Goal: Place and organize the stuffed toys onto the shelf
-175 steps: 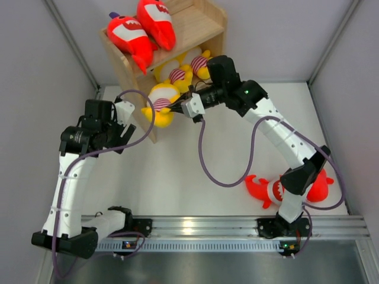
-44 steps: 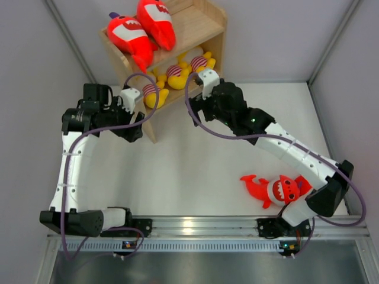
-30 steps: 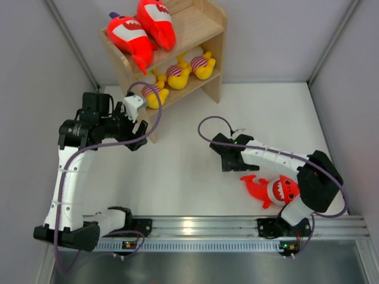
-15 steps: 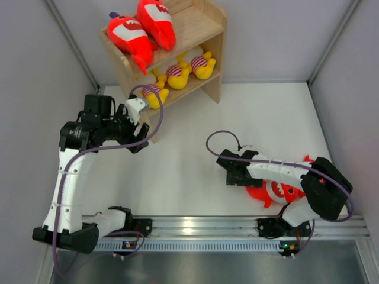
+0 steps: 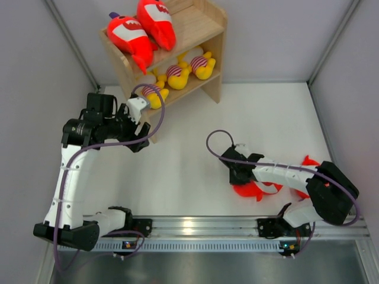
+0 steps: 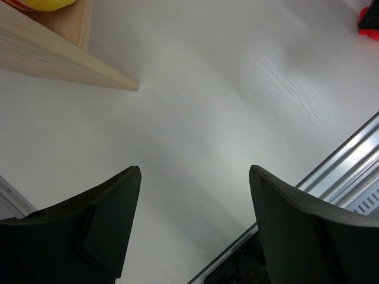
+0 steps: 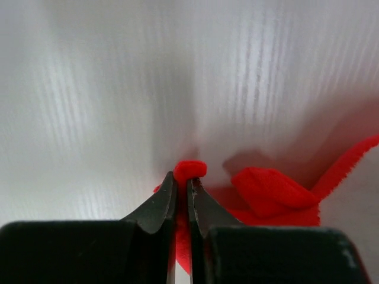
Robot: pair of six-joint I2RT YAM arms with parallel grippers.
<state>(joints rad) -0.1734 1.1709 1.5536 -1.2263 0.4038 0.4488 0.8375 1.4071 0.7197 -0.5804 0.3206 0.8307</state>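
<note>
Right wrist view gives me what the overhead can't: right gripper (image 7: 182,177) is pinched nearly closed on a small fold of the red plush (image 7: 269,198), soft fleecy fabric bunched between the black tapered fingers. In the overhead view that gripper (image 5: 240,176) is low on the table (image 5: 189,136), with the red plush (image 5: 251,190) lying flat at the right front, mostly under the forearm; face hidden. A red fin or tail pokes out behind the arm.

Left gripper (image 6: 194,171) is spread wide and holds nothing, over bare white wood-grain tabletop. From above it (image 5: 141,135) hangs just beside the shelf's (image 5: 201,21) near-left corner. The left wrist view catches only the light-wood shelf edge, scraps of yellow and red plush (image 6: 47,3) and the aluminium rail (image 6: 349,165).

Only the overhead shows the shelf load: two red shark plushes (image 5: 127,35) (image 5: 157,21) on top, touching. Three yellow striped-shirt plushes (image 5: 155,94) (image 5: 177,74) (image 5: 202,64) sit in a row on the lower tier.
</note>
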